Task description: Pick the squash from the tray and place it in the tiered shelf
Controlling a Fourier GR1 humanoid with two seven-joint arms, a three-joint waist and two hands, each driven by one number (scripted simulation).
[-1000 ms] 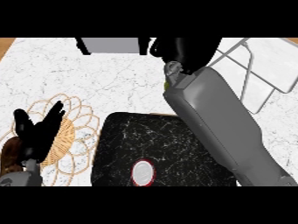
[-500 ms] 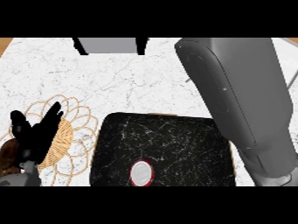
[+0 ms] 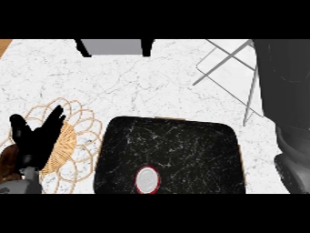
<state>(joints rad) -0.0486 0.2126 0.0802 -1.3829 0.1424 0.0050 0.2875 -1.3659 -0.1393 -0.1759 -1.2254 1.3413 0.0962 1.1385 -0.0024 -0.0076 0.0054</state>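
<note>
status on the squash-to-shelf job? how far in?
Done: can't confirm; no squash shows on the black tray, nor anywhere in view. In hand: the right forearm fills the right edge, hand out of frame. Left hand rests open. Left: confirming placement on the wire shelf.

You're looking at a white worktop (image 3: 137, 82) veined with faint grey marbling, with a strip of warm wood brown at its far left corner. Just right of your black left hand (image 3: 36, 136) lies a black tray (image 3: 184, 145) streaked with thin white veins, carrying a small white disc ringed in red (image 3: 147, 180). Under the hand sits a tan woven mat (image 3: 77, 136) with looping wire-like edges. The shelf frame (image 3: 227, 68) is pale grey; the right forearm (image 3: 295, 104) is dark grey.
</note>
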